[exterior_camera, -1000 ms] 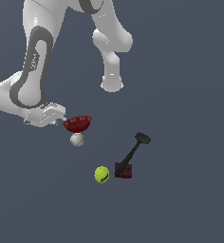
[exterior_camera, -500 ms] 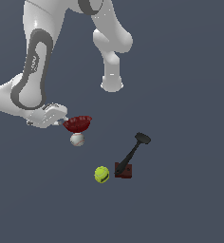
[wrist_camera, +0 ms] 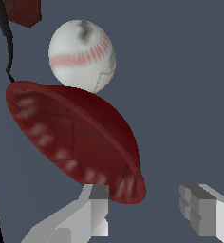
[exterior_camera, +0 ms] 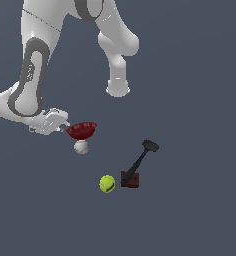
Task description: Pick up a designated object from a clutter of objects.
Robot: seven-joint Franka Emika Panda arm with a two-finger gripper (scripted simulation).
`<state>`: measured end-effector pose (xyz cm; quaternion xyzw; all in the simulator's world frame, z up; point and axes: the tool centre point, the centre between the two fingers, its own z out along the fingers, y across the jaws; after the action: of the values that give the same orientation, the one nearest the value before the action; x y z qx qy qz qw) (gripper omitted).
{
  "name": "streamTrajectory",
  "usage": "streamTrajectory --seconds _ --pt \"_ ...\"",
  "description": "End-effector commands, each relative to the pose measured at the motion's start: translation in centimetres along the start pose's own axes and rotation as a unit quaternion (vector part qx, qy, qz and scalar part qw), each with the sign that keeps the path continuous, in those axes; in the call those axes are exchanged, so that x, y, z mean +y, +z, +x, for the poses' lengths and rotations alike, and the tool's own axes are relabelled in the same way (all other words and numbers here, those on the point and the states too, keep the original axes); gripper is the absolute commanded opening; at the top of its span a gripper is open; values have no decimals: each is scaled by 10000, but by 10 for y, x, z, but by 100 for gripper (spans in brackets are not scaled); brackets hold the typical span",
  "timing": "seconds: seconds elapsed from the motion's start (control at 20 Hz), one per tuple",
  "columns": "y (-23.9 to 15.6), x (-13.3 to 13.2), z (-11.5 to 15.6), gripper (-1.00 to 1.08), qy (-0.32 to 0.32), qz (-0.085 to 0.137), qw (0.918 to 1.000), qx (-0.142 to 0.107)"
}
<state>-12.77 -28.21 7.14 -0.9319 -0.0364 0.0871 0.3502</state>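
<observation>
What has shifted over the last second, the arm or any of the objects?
Only the arm shifted slightly. The gripper stays beside the red bowl, jaws apart, one finger at the rim. The baseball, tennis ball, black tool and brown block kept their places.

We see a plain dark blue-grey surface (exterior_camera: 200,75) that fills the exterior view, with no edge or corner showing, so we cannot place things against its borders. A white baseball (exterior_camera: 81,147) rests on it, and the red bowl (exterior_camera: 82,130) sits tilted just above the baseball; we cannot tell whether the bowl touches the surface. Well apart from these lies a yellow-green tennis ball (exterior_camera: 107,183). Just beside it sits a small dark brown block (exterior_camera: 130,180), and a black long-handled tool (exterior_camera: 141,159) lies across that block.
</observation>
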Motion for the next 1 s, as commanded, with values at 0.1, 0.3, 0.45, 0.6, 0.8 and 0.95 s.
streamTrajectory --seconds 0.1,0.3,0.45,0.6,0.8,0.95 --pt "1 2 -1 28 -8 25 10000 11" --pt "6 2 -1 28 -10 27 10000 12" --pt "18 2 -2 28 -12 30 10000 13" --pt "28 2 -2 28 -14 32 10000 13" --pt "31 2 -3 -100 -14 32 10000 13" --pt "31 2 -3 -100 -14 32 10000 13"
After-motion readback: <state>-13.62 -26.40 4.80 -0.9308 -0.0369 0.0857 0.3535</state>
